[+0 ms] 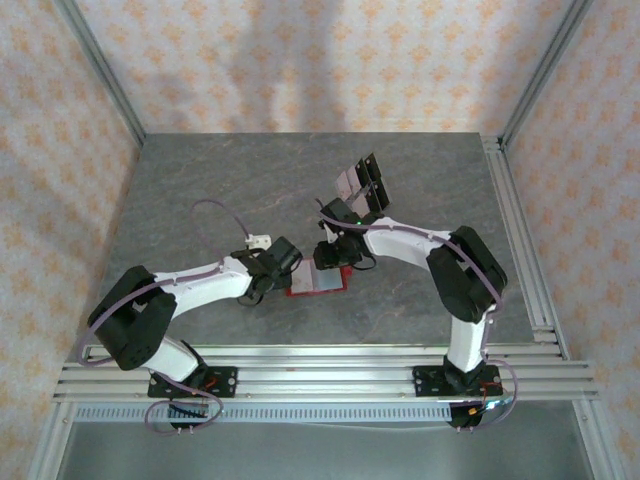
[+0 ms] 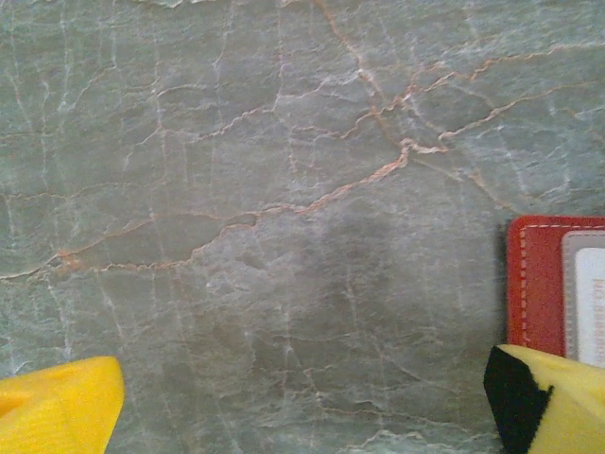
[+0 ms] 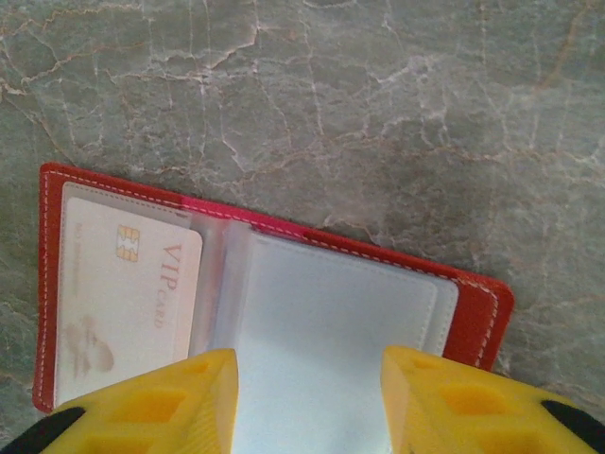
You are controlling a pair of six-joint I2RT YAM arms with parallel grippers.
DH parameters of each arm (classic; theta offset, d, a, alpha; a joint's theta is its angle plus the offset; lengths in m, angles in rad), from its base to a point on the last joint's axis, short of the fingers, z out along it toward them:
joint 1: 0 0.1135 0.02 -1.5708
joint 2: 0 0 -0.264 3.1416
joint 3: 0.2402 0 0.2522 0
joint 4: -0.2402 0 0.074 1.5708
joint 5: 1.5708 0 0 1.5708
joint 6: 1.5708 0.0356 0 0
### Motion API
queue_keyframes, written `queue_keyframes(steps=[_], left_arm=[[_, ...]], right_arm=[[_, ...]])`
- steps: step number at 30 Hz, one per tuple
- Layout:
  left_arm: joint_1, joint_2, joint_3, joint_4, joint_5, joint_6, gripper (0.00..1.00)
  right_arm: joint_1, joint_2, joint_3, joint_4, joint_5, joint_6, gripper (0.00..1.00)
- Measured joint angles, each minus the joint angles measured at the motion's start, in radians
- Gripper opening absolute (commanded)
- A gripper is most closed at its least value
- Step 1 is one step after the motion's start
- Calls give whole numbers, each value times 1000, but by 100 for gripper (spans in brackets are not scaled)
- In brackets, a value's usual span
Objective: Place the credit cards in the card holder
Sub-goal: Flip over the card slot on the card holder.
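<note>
Our two arms (image 1: 160,300) are bolted at the near edge of the desk (image 1: 200,190), and both reach in toward its middle. There, a little nearer to the near edge than to the far one, the card holder (image 3: 480,320) lies flat and spread open, its red leather framing a greyish inside. One credit card (image 3: 123,303), pale and printed with a gold chip and the words VIP CARD, sits in the holder's left pocket. A clear sleeve (image 3: 321,322) covers the right half.

The right gripper (image 3: 307,407) hangs directly above that sleeve with its jaws moderately apart, the yellow fingers (image 3: 151,407) standing either side of the sleeve's near part. We cannot tell whether they touch it.

The left gripper (image 2: 302,416) hovers low over bare stone on the holder's left side, its jaws spread wide. Its right fingertip overlaps the holder's left edge, though we cannot tell whether it presses on the leather.

Farther off, toward the far edge and right of centre, the remaining credit cards (image 1: 350,180) lie close together on the desk, well apart from the holder. Some dark rectangles (image 1: 377,183) lie just beside them, too small for us to identify.
</note>
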Motion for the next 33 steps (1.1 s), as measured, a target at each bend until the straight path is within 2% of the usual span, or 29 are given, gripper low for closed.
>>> queue_keyframes(steps=[10,23,33], left_arm=[[2,0,-11,4,2,-2,100],[2,-5,-12,34,18,2,100],[-9,-134,-75,105,89,3,100]], right_arm=[[0,42,11,4,-12,0,45],[0,42,-24,103,-165,119,45],[0,42,-39,151,-197,177,45]])
